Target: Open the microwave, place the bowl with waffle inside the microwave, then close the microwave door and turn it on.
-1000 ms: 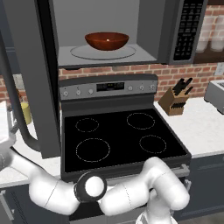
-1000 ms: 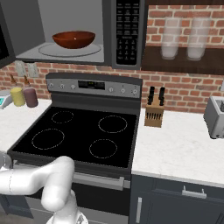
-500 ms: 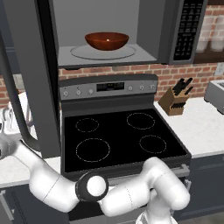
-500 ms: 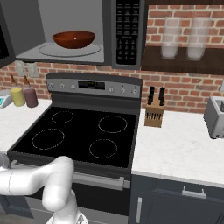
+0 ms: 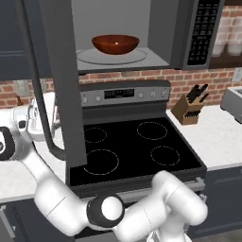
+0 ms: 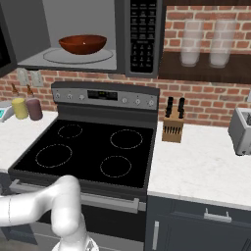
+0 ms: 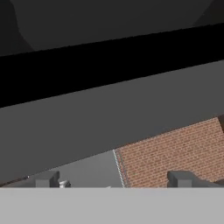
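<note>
A: Surface first. We note a white counter point(image 6: 196, 166) on both sides of a black glass-topped stove point(image 6: 93, 154) with four ring burners, a red brick wall point(image 6: 206, 100) behind it, and dark cabinet fronts below.

B: Above the stove we log the microwave point(image 6: 142, 39), a dark box with a light grey cavity. The microwave door point(image 5: 59, 85) stands swung wide open on the left and hangs down in front of the stove's left edge; its curved bar handle point(image 5: 40, 104) faces outward.

A: Task item: the bowl point(image 5: 115, 44), glossy reddish-brown and shallow, sits on the round glass turntable point(image 5: 112, 56) inside the cavity. A pale spot at its centre may be the waffle; too small for us to confirm.

B: Fingers: the gripper point(image 7: 113, 179) shows two dark tips set wide apart, nothing between them. In the hand view they face the flat grey door panel, brick below it.

A: In the left base view the hand sits just behind the door handle, at the far left; contact we cannot tell.

B: Open room: stove top bare. A wooden knife block point(image 6: 172, 128) stands right of the stove, a toaster point(image 6: 241, 131) far right, yellow and maroon canisters point(image 6: 27, 108) on the left.
</note>
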You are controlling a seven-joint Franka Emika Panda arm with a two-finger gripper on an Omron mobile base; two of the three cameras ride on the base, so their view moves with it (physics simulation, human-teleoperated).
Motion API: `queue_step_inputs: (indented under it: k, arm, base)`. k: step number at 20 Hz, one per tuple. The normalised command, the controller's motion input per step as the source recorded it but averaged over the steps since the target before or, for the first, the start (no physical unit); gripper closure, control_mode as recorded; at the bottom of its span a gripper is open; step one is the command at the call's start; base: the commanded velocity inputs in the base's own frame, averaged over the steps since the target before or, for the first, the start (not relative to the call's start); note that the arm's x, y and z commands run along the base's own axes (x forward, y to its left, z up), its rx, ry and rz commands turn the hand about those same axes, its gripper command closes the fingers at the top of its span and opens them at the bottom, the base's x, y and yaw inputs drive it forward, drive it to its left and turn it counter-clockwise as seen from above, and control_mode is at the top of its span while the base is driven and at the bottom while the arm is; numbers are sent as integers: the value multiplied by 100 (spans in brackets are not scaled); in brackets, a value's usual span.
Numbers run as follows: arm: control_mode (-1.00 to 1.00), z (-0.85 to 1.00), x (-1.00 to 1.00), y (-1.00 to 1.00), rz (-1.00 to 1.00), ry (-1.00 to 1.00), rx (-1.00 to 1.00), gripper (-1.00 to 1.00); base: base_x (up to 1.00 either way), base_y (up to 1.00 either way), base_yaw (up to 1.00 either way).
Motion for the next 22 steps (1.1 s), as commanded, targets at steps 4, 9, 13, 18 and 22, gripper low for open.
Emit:
queue_step_inputs:
  k: [4,9,13,18,22]
  arm:
    - [-100,9,0,-73,2,0,6,-100]
    - [-100,7,0,-71,8,0,5,-100]
    - [-100,6,3,-71,16,0,3,-100]
    - [-100,11,3,-63,17,1,1,-100]
    - [-100,14,5,-52,15,0,0,-100]
  base:
    - [0,0,0]
    - [0,0,0]
    - [0,0,0]
    - [0,0,0]
    - [0,0,0]
